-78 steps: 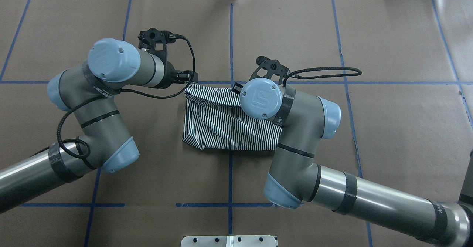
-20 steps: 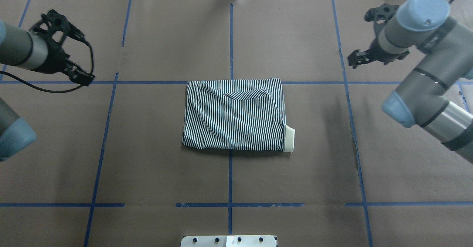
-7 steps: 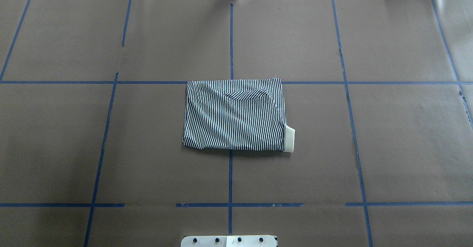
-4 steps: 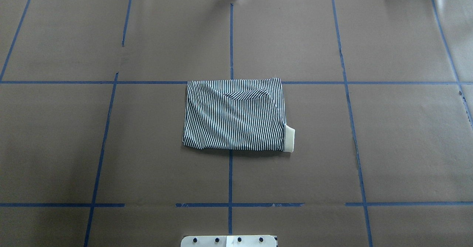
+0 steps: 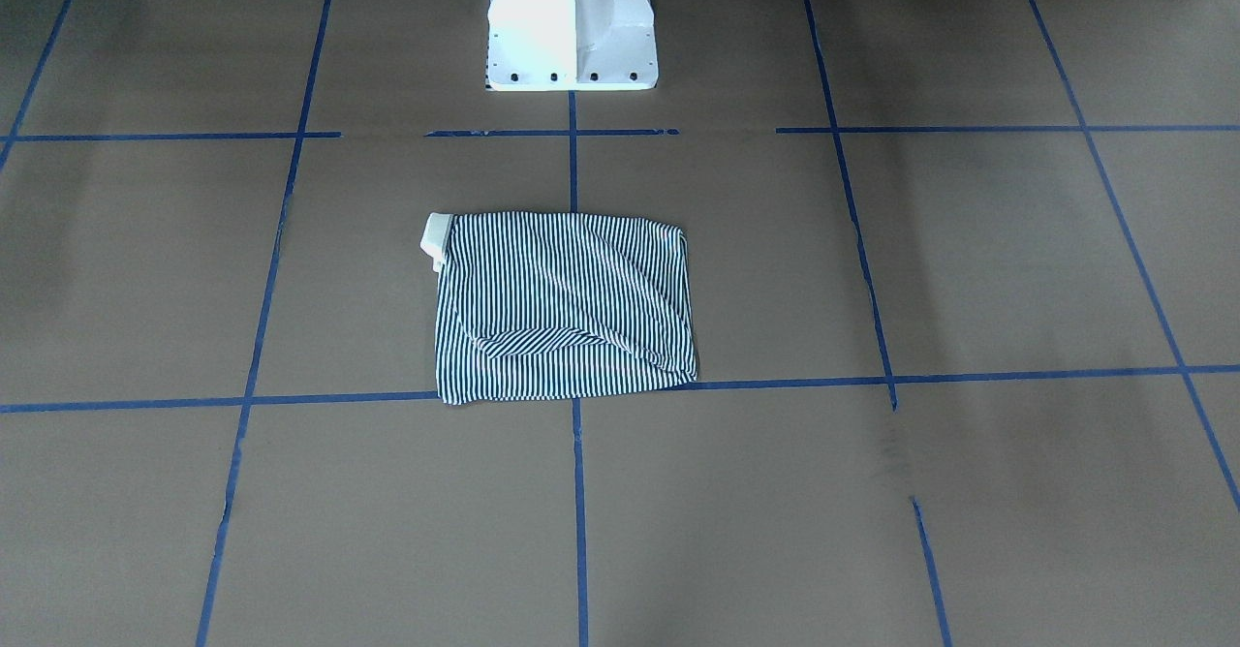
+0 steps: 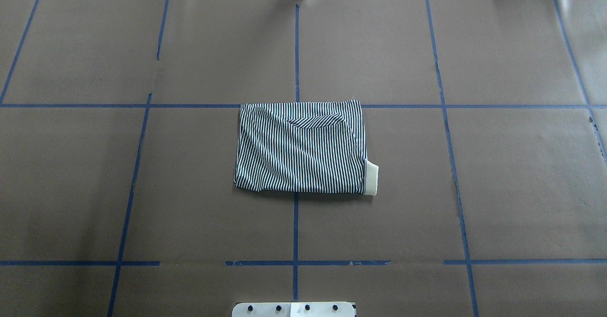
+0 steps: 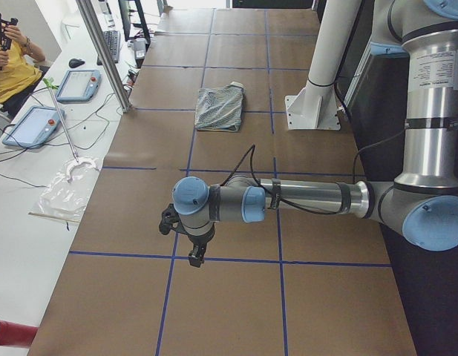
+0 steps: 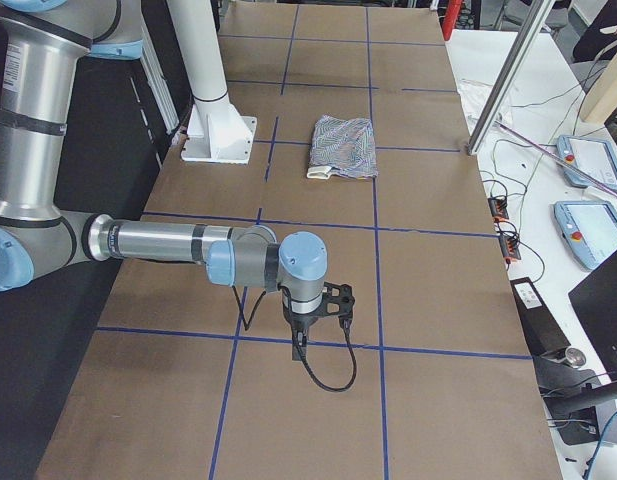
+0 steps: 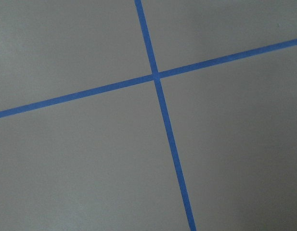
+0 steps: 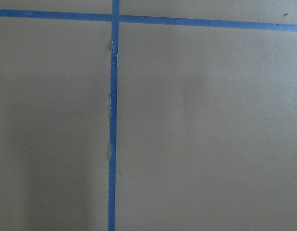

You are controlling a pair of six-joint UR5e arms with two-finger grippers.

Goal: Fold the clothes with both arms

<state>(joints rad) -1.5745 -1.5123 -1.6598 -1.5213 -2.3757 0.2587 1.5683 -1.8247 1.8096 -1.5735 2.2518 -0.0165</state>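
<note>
The clothes are one navy-and-white striped shirt (image 6: 301, 148), folded into a flat rectangle at the table's middle, also seen from across (image 5: 562, 308) and from both ends (image 7: 220, 109) (image 8: 344, 145). Its cream collar (image 6: 371, 178) pokes out at one corner. Both arms are far from it, at opposite table ends. The left gripper (image 7: 195, 256) hangs over bare paper by a tape line. The right gripper (image 8: 298, 350) does the same. Whether either is open or shut, I cannot tell. Both wrist views hold only brown paper and blue tape.
The white pedestal base (image 5: 572, 27) stands behind the shirt. Blue tape lines (image 6: 296, 46) grid the brown paper. A side bench carries tablets (image 7: 76, 85), cables and a metal post (image 7: 102, 52). A person in yellow (image 7: 10, 67) sits there.
Both grippers were at the shirt's far edge, then drew off to the sides and left the overhead view. The folded shirt has lain still over the last second.
</note>
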